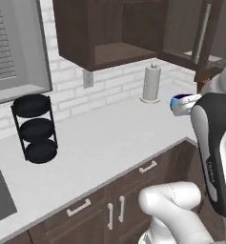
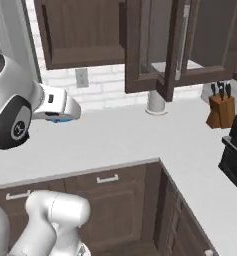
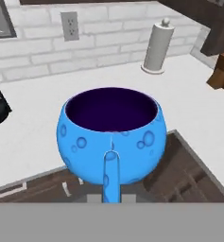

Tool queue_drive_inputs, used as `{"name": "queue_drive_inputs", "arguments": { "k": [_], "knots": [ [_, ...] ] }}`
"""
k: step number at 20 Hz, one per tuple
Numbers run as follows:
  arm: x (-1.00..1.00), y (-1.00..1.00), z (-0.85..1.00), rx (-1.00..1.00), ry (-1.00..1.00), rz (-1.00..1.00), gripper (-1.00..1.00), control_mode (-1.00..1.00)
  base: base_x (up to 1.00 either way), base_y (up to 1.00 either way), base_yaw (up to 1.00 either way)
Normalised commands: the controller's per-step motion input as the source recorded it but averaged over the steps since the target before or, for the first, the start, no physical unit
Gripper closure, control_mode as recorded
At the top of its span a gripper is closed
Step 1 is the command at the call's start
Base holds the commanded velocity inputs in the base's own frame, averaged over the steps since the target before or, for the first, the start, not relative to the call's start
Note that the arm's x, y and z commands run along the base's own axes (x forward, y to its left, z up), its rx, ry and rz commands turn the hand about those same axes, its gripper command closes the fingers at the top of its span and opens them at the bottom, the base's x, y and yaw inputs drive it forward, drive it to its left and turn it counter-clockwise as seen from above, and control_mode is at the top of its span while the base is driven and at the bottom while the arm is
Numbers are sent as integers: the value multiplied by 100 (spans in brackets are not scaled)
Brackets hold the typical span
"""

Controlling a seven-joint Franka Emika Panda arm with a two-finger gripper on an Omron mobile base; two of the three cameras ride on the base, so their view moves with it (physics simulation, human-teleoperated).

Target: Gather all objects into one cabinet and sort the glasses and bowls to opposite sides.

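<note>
Pincer (image 3: 111, 201) closed on the blue mug (image 3: 111, 142), held above the worktop (image 3: 189, 94). Cabinet (image 1: 109, 52) shelf above looks bare; by my reading, placing and sorting remain.

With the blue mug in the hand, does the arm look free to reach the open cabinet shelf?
Probably yes: the hand holds the blue mug above bare counter, and the cabinet shelf above stands open.
</note>
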Motion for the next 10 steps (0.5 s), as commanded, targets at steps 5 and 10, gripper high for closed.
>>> {"name": "queue_drive_inputs", "arguments": {
  "k": [5, 10],
  "knots": [
    [0, 0, 0, 0, 0, 0, 100, 100, 0, 0, -96],
    [0, 0, 0, 0, 0, 0, 100, 100, 0, 0, -96]
  ]
}}
